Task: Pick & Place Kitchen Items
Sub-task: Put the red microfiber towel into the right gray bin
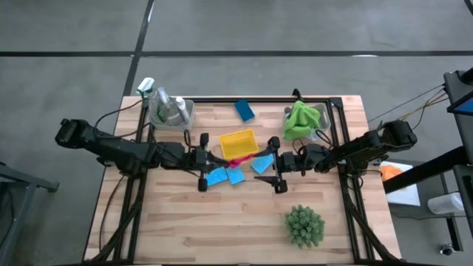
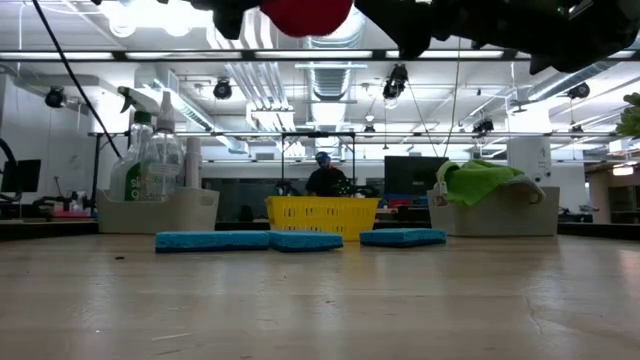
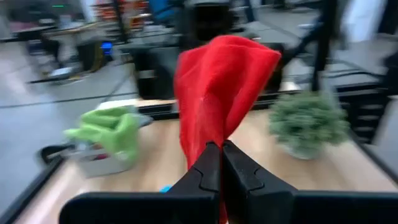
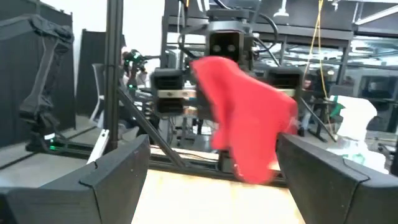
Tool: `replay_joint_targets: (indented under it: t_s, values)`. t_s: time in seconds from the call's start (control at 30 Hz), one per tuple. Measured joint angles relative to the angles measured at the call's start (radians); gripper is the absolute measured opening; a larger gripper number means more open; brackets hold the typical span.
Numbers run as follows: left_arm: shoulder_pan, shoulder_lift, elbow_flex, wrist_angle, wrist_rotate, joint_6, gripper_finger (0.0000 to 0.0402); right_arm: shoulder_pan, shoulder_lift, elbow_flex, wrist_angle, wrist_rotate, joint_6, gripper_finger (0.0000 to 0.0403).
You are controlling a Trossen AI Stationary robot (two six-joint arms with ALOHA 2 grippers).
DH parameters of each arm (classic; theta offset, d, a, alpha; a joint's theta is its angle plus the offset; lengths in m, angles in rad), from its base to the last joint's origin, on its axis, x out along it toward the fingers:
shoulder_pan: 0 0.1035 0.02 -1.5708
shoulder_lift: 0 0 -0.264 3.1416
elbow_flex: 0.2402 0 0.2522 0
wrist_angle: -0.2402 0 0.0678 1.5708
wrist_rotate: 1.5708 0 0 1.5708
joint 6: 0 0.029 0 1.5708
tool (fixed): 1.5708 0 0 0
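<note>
From above, I have the left gripper (image 1: 219,157) and right gripper (image 1: 260,160) meeting over the table (image 1: 185,236), just below the yellow tray (image 1: 239,142).

Table-level: the red cloth (image 2: 305,14) hangs high above 3 blue sponges (image 2: 245,241).

Left wrist: my fingers (image 3: 208,168) pinch the cloth's lower edge; it drapes limp, soft, light.

Right wrist: my fingers (image 4: 118,165) stand wide; I'd take a bunched fold.
</note>
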Motion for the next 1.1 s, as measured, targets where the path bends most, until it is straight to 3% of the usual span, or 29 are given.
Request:
replay_joint_targets:
  t_s: [0.23, 0.37, 0.67, 0.9, 1.1]
  values:
    - [0.004, 0.0, 0.0, -0.001, 0.096, 0.012, 0.0, -0.013, 0.002, 0.016, -0.026, -0.007, -0.028, 0.0343]
    - [0.008, 0.002, 0.0, 0.014, 0.089, 0.009, 0.0, -0.014, 0.004, 0.056, -0.079, -0.066, -0.031, 0.0343]
    - [0.029, 0.039, -0.001, 0.056, 0.084, -0.008, 0.0, -0.014, 0.006, 0.162, -0.231, -0.088, -0.066, 0.0331]
    - [0.045, 0.135, 0.001, 0.154, 0.084, 0.012, 0.0, -0.017, 0.068, 0.217, -0.264, -0.108, -0.068, 0.0269]
    - [0.058, 0.138, 0.001, 0.147, 0.083, 0.019, 0.0, -0.017, 0.078, 0.221, -0.276, -0.101, -0.069, 0.0162]
